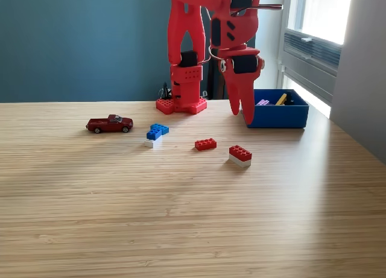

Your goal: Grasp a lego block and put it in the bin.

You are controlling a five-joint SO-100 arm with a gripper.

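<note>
The pincer (241, 109) hangs with its red tips pointing down, close to the far edge of the desk (181, 217) and just beside the bin's wall on the exterior view's left. The two fingers are apart, with a gap between the tips, and nothing is seen between them; whether the tips touch the desk I cannot tell. The top of the red arm (205, 25) is cut off by the upper border, and its base (181, 105) stands at the far edge of the desk. The bin (278, 115), a low blue box, sits near the far corner on the exterior view's right. Inside it I can see a lilac piece (262, 102) and a yellow piece (281, 99); the walls hide the rest, and their exact shape is hard to make out. On the open desk lie a blue and white lego block (156, 134), a small red lego block (205, 144) and a red block on a white one (240, 155), all apart from each other. A dark red toy pickup (109, 124) stands farther to the exterior view's left.
</note>
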